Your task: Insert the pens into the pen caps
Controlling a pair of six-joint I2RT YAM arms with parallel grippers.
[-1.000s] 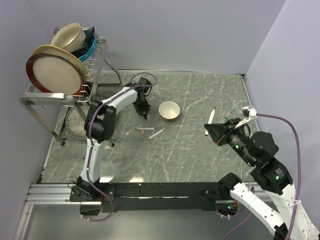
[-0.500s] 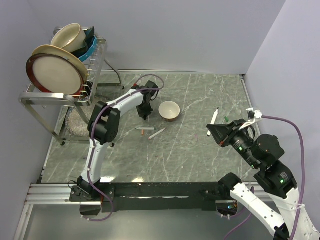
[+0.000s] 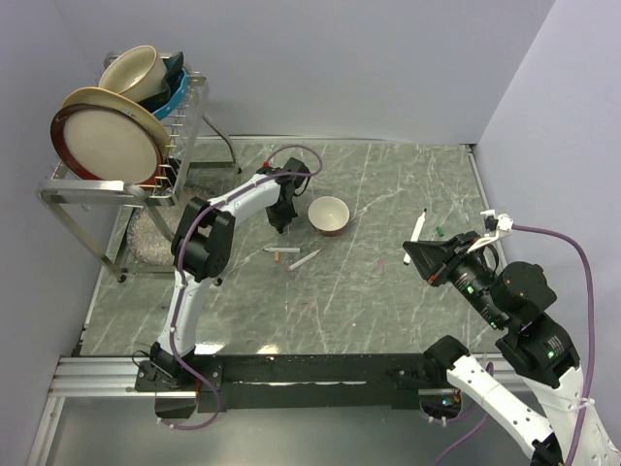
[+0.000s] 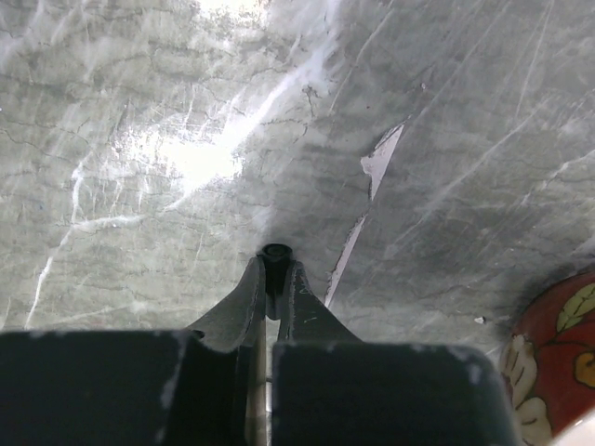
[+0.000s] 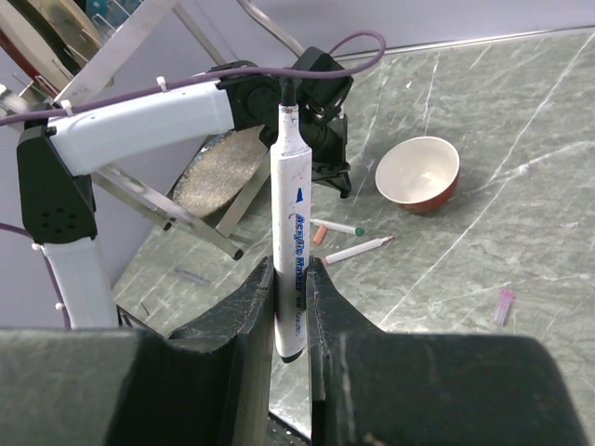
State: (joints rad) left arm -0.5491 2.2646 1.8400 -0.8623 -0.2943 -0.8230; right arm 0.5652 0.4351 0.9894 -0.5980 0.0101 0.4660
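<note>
**A:** What is the left gripper (image 4: pixel 275 269) doing?

**B:** Its jaws are pressing together on a small dark round thing at the lower middle of the left wrist view. It seems to be the black cap (image 4: pixel 275 251), though the fingers are hiding most of it. The frame's lower right corner is cutting off the bowl (image 4: pixel 548 339).

**A:** And the right gripper (image 5: pixel 290 283)?

**B:** It is clamping a pen (image 5: pixel 290 186) upright at the centre of the right wrist view. The pen's dark tip is overlapping the left arm (image 5: pixel 139 121) behind it, so it is hard to make out.

**A:** Where are the others lying?

**B:** On the table (image 5: pixel 521 139), lower left of the bowl: a green-tipped pen (image 5: pixel 337 226) and a second pen (image 5: pixel 358 249). An orange-red piece (image 5: pixel 319 235) is sitting just beside them, too small to identify. In the overhead view a green speck (image 3: pixel 440 231) is showing right of the held pen, possibly a cap.
</note>
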